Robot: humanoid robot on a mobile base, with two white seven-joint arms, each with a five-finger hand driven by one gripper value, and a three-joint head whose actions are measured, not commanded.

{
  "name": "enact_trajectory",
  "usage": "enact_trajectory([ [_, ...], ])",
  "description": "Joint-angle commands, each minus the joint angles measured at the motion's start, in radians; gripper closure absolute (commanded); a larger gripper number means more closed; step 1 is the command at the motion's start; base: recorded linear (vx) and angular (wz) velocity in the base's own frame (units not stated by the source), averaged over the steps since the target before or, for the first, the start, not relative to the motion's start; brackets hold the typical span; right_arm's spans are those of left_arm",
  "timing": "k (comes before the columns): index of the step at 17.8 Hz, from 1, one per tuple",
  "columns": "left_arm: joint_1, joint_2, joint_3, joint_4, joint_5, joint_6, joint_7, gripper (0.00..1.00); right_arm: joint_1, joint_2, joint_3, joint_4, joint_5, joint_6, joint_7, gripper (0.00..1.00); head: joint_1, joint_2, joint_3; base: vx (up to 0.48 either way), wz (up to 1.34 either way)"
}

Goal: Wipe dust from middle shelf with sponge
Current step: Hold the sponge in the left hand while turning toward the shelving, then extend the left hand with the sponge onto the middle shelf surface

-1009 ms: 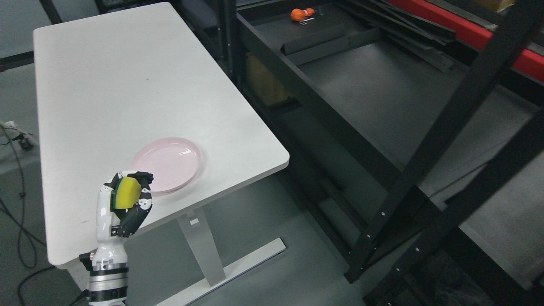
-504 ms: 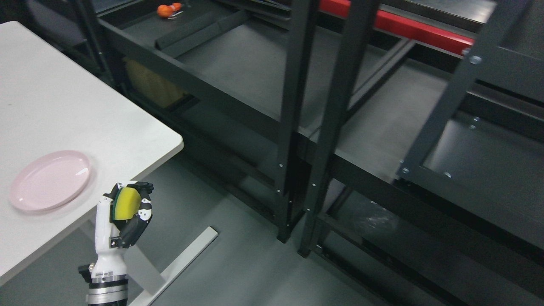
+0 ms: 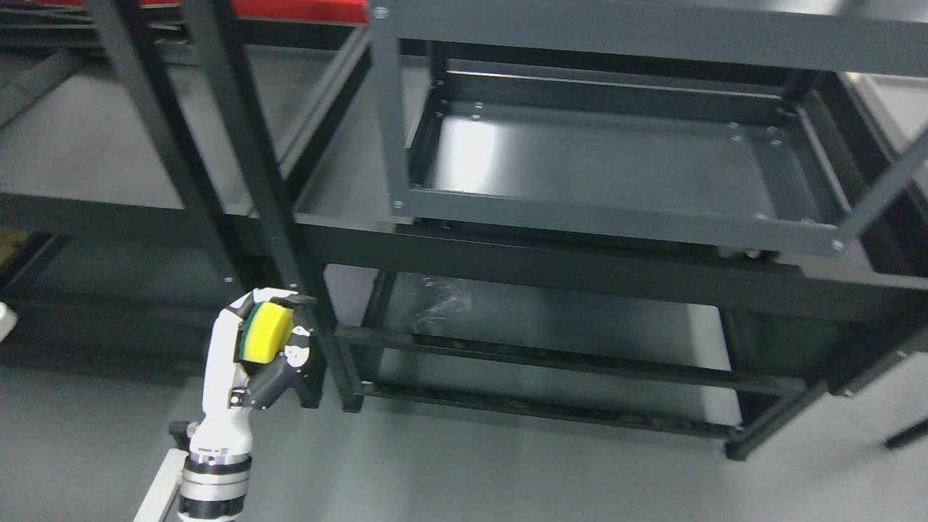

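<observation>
Head view: left hand [image 3: 264, 348] grips sponge [image 3: 262, 342] beside shelf post [image 3: 272, 210]

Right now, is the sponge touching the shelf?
Apart. Head view: the sponge sits clamped in the left hand, raised above the floor, far below-left of the grey shelf tray.

View: one camera on the robot's head.
Facing: down and forward at the dark metal shelving [image 3: 580, 217] and the grey floor [image 3: 507, 471].
Nearness: shelving close ahead.
Lower left: left hand [image 3: 254, 348] rises into frame.
</observation>
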State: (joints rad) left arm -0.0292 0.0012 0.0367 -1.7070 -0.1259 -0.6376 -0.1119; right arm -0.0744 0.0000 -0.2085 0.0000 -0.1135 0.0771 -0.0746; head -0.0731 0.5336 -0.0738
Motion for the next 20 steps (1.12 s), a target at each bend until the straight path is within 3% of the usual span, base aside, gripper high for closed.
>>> enact_trajectory([
  [1,-0.347,0.016,-0.164,-0.013,-0.366,-0.1,-0.102,1.0,-0.001,-0.017,0.0,-0.017,0.0,0.0,0.001,0.0,0.0,0.0,0.0,-0.126,-1.02],
  [4,-0.633,0.016,-0.239,0.035,-0.605,-0.112,-0.13,1.0,-0.001,-0.017,0.0,-0.017,0.0,0.0,0.001,0.0,0.0,0.0,0.0,-0.117,-0.9],
  [7,-1.011,0.016,-0.305,0.162,-0.857,-0.116,-0.129,1.0,-0.001,-0.017,0.0,-0.017,0.0,0.0,0.001,0.0,0.0,0.0,0.0,-0.045,-0.49],
  [10,-1.26,0.016,-0.392,0.337,-0.949,-0.114,-0.112,1.0,0.001,-0.017,0.0,-0.017,0.0,0.0,0.001,0.0,0.0,0.0,0.0,0.038,0.1],
  [13,-1.385,0.016,-0.525,0.467,-1.008,-0.091,0.007,1.0,-0.001,-0.017,0.0,-0.017,0.0,0.0,0.001,0.0,0.0,0.0,0.0,0.06,0.26],
  [16,-1.396,0.016,-0.687,0.506,-1.008,-0.002,0.096,1.0,-0.001,-0.017,0.0,-0.017,0.0,0.0,0.001,0.0,0.0,0.0,0.0,0.067,0.18],
  [20,-1.39,0.016,-0.849,0.581,-1.006,0.026,0.156,1.0,-0.001,-0.017,0.0,-0.017,0.0,0.0,0.001,0.0,0.0,-0.001,0.0,0.049,-0.01],
])
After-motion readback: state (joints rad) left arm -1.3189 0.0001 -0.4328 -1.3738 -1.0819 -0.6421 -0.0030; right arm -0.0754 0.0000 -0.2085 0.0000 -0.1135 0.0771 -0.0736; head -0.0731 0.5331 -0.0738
